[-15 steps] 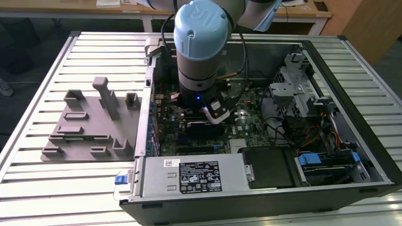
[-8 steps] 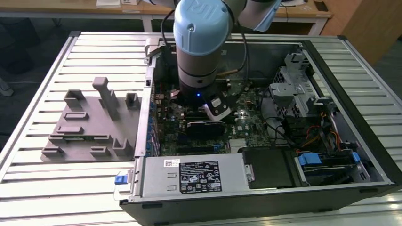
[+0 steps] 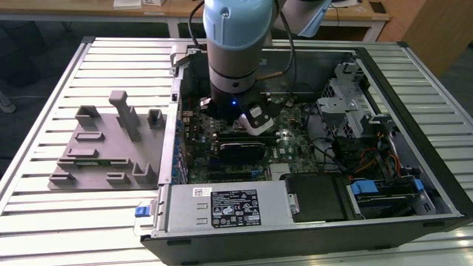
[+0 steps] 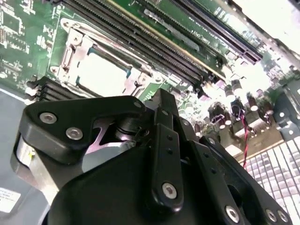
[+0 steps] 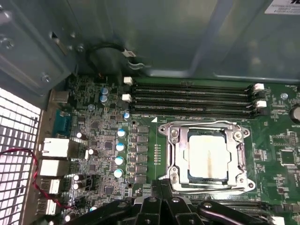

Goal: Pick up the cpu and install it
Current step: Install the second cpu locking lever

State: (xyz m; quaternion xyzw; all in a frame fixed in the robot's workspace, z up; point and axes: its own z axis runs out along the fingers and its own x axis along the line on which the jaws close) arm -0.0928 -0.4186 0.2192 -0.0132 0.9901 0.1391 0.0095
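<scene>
The cpu [image 5: 208, 157] is a small square chip with a pale silver top. It lies flat inside the metal frame of the motherboard socket [image 5: 171, 154], and in the second wrist view the cpu [image 4: 101, 75] sits in that same frame. My gripper [image 5: 164, 208] hangs low over the board just beside the socket, its black linkage close to the frame's edge. In the exterior view the gripper [image 3: 251, 130] reaches down into the middle of the open computer case [image 3: 414, 138]. Nothing shows held in it.
A grey fixture tray [image 3: 107, 147] with upright posts stands on the slatted table at the exterior view's left. Inside the case are the power supply [image 3: 229, 208], drive bays [image 3: 355, 105], memory slots [image 5: 192, 98] and a red wire [image 5: 28, 178]. Case walls stand close around the arm.
</scene>
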